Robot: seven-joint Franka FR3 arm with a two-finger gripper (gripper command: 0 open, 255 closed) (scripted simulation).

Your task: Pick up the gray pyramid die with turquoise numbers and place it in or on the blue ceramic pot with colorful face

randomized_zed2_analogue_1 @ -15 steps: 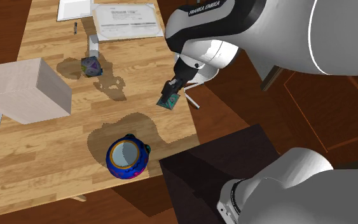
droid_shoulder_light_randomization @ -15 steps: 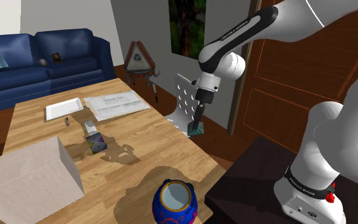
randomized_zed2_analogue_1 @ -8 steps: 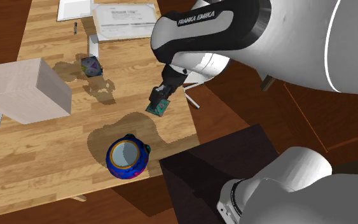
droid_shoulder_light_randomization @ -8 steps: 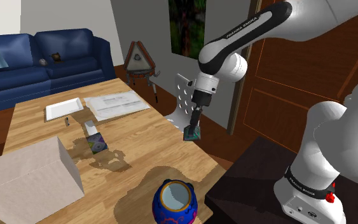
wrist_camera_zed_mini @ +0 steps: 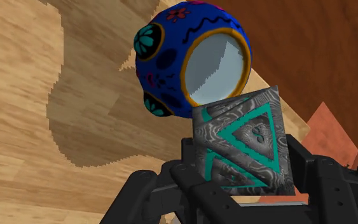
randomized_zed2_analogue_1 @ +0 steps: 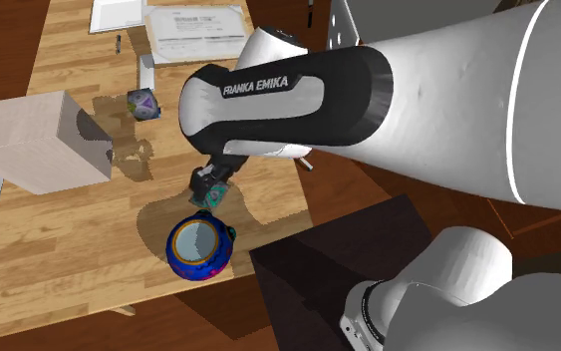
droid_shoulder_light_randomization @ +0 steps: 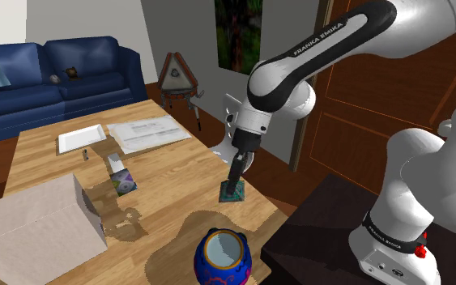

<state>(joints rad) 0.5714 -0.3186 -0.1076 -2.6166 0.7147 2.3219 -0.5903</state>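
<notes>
Since a second ago the arm has swung down and nearer, carrying the gripper [droid_shoulder_light_randomization: 232,185] from beside the white perforated panel [droid_shoulder_light_randomization: 236,129] at the table's right edge to a spot just short of the pot [droid_shoulder_light_randomization: 223,254]. Its two black fingers are pinched on the die [droid_shoulder_light_randomization: 232,193], one on each side. The wrist view shows the die as a grey, swirl-patterned piece with turquoise triangles, clasped between the pads.

The die hangs in the gripper over the table [droid_shoulder_light_randomization: 177,174], close to the edge on the shoulder view's right and not touching the pot. The pot stands upright on the wood at the table's near end. It is blue with an orange rim, a pale grey inside and bright flower marks on its side. In the wrist view its open mouth lies just beyond the die.

On the shoulder view's left, near, sits a pale box [droid_shoulder_light_randomization: 36,227]. A small purple block [droid_shoulder_light_randomization: 121,183] lies mid-table, and papers [droid_shoulder_light_randomization: 147,132] lie farther off. A blue sofa [droid_shoulder_light_randomization: 52,81] stands beyond the table.
</notes>
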